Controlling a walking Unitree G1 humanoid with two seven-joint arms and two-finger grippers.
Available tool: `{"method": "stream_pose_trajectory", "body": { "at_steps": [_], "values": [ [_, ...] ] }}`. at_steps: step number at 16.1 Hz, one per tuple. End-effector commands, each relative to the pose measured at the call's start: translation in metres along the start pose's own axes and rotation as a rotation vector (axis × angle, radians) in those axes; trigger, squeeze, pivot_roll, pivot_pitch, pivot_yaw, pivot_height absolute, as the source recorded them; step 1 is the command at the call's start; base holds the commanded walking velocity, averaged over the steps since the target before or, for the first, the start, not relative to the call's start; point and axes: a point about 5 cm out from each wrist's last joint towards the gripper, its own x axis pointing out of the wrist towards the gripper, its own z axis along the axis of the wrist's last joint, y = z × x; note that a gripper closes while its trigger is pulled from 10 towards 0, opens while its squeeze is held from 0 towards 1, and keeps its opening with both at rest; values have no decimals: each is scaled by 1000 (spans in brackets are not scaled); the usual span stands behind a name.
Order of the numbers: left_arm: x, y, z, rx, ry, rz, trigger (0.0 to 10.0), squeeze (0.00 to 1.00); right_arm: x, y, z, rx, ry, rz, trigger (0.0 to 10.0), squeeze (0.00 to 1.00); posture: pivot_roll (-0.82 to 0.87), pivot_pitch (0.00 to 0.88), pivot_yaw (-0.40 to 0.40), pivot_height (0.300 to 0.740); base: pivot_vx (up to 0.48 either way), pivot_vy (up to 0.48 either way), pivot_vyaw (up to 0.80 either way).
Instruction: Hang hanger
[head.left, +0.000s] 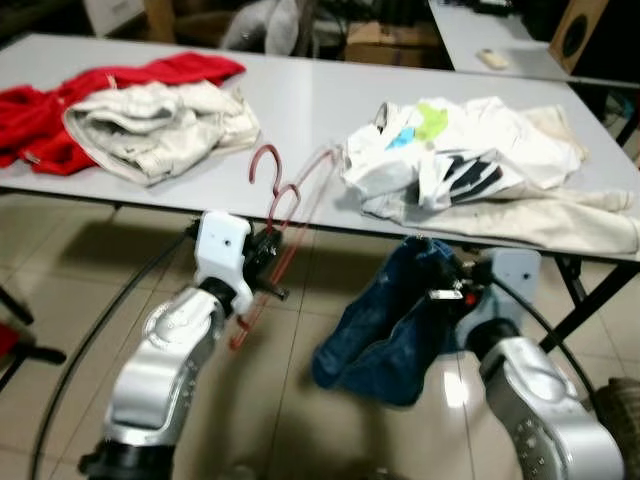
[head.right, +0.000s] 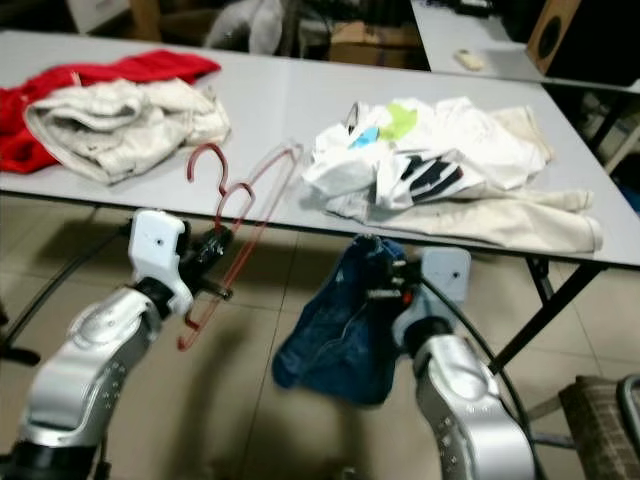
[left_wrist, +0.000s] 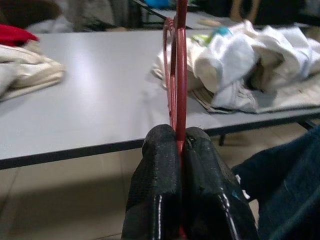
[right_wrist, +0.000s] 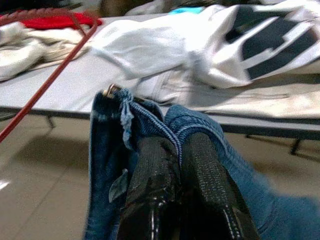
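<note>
Left pincer (head.left: 268, 262) at lower left of centre in the left eye frame, just below the near edge of the grey table (head.left: 300, 110), fingers (left_wrist: 160, 185) pressed tight together on the wire of a red hanger (head.left: 285, 215). Hanger tilted, hook up over the table edge near the frame's middle, lower end dangling below the pincer toward the tiled floor (head.left: 280, 400). Seen in the left wrist view as a thin red wire rising straight up from between the closed fingers.

Right pincer (head.left: 450, 290) at lower right of centre, also just under the table edge, clamped shut on a pair of blue jeans (head.left: 385, 335); denim bunched over the fingertips (right_wrist: 155, 170) and drooping down toward the floor.

On the table, upper left of the frame: a red garment (head.left: 30, 115) with a cream garment (head.left: 155, 125) heaped on it. Right of centre: a white printed shirt (head.left: 460, 150) crumpled atop a pale beige garment (head.left: 560, 220) reaching the table's near right edge. Hanger's upper end just beside the white shirt's left side, not clearly touching.
</note>
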Motion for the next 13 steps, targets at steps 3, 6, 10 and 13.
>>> {"method": "stream_pose_trajectory", "body": {
  "at_steps": [3,6,10,13],
  "values": [
    [-6,10,11,-25,-65,62,10000,0,-4,17,18,15,-52,141,10000,0,9,47,-33,740,0,0,0],
    [-5,22,25,13,-119,128,10000,0,-9,44,65,125,-157,417,10000,0,15,30,-36,740,0,0,0],
    [0,21,31,12,-139,111,10000,0,-2,45,95,111,-258,420,10000,0,13,16,-35,740,0,0,0],
    [6,26,43,14,-167,138,10000,0,9,44,132,156,-360,413,10000,0,9,8,-26,740,187,0,-267]
  ]
}}
